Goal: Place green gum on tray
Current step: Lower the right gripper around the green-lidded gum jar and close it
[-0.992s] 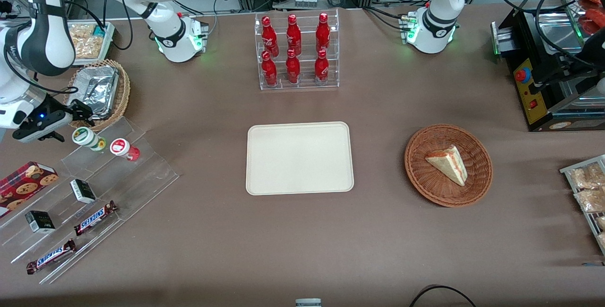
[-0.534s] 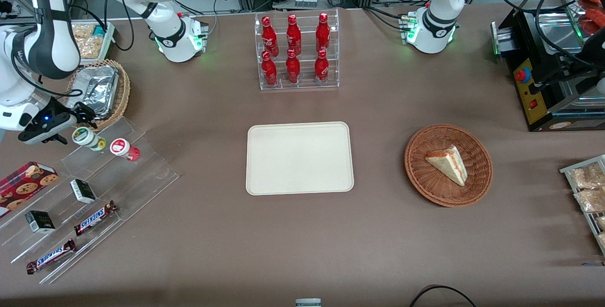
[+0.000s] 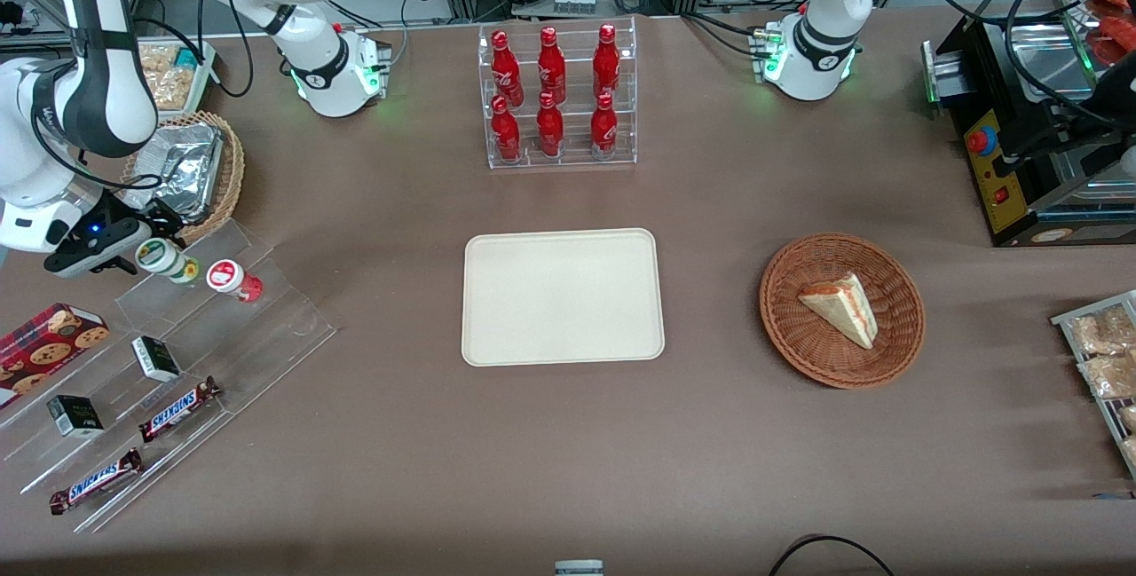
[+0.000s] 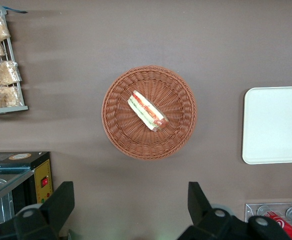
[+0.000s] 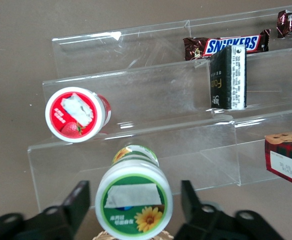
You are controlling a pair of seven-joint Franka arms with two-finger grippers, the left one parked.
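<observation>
My arm is glossy white with black joint bands, black cables and a blue light; my claw has black fingers.

light: even, overhead | shadows: soft | glare: acrylic stand

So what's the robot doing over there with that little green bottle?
The robot's gripper is open, with one finger on each side of the green gum, but it isn't squeezing it yet. The gum stands on the clear stepped stand, beside a red-lidded bottle. The tray, where the gum should go, has nothing on it, so the pick-up is only starting.
</observation>
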